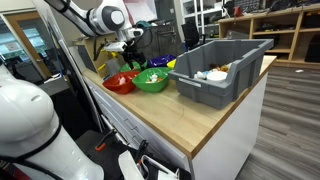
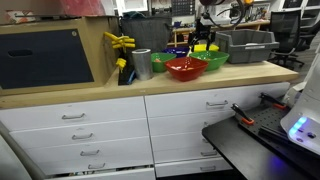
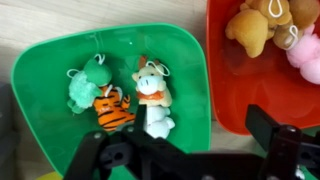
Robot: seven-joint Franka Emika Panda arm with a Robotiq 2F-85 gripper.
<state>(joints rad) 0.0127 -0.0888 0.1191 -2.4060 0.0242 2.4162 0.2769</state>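
Exterior views distant; wrist view close above green bowl [image 3: 40,70]

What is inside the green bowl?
The green bowl holds four small plush toys: a green toy, a tiger, an orange-white toy and a white toy. The gripper covers the bowl's lower part, so anything there is hidden.

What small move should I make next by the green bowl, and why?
Probably lift up and away from the bowls: the gripper hangs open over the gap between the bowls, with the tiger toy and white toy near its left jaw, and has neither between its jaws.
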